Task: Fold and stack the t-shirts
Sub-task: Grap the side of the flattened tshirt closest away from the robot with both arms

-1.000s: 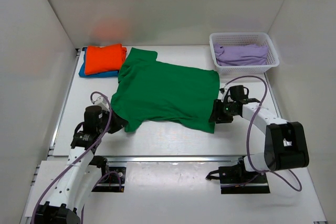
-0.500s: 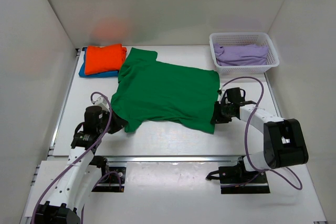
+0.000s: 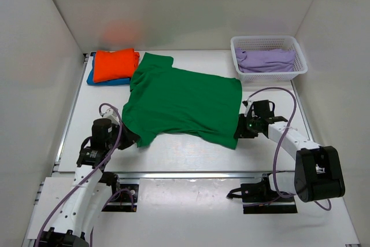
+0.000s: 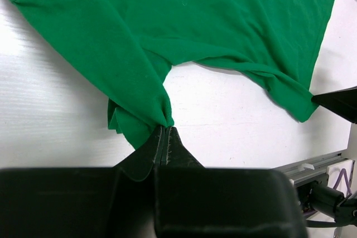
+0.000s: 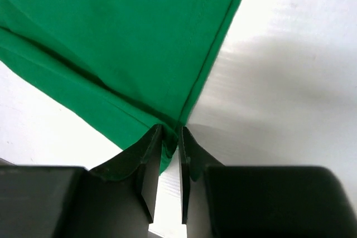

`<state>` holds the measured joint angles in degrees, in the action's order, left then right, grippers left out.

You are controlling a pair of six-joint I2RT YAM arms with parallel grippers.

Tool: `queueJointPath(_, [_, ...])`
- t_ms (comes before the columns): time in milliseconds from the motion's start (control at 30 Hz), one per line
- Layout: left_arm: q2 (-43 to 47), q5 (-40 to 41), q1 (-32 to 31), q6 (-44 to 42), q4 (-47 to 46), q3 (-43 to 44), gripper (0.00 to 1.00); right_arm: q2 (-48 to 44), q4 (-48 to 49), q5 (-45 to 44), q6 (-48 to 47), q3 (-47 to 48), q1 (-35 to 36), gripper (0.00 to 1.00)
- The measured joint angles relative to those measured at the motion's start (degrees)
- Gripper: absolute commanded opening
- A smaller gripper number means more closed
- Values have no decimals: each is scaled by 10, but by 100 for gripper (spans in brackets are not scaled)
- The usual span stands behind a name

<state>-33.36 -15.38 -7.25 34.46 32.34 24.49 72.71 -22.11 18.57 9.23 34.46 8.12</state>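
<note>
The green t-shirt lies spread flat mid-table, its sleeves to the left and its hem to the right. My left gripper is shut on the tip of the near sleeve, the cloth bunched at its closed tips. My right gripper sits at the near hem corner. Its fingers stand a narrow gap apart with the green hem between them, not yet pinched. At the back left, the orange t-shirt lies folded on the folded blue t-shirt.
A white mesh basket holding lilac cloth stands at the back right. White walls close in the table on the left, right and back. A metal rail runs along the near edge, between the arm bases.
The right gripper's jaws have closed in on the near hem corner, and that arm's forearm has shifted a little. The left gripper and the shirt have stayed put.
</note>
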Motion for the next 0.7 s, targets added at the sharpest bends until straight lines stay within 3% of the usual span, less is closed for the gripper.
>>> queueJointPath(67, [7, 0, 0, 0, 6, 0, 0, -2, -2, 4, 0, -7, 0, 16])
queueJointPath(133, [14, 0, 0, 1, 10, 0, 0, -3, -5, 8, 0, -12, 0, 2])
queueJointPath(167, [16, 0, 0, 1, 12, 0, 0, -7, -6, 10, 0, -16, 0, 0])
queueJointPath(700, [-6, 53, 2, -10, 65, 89, 0, -126, -134, 29, -6, 34, 34, 0])
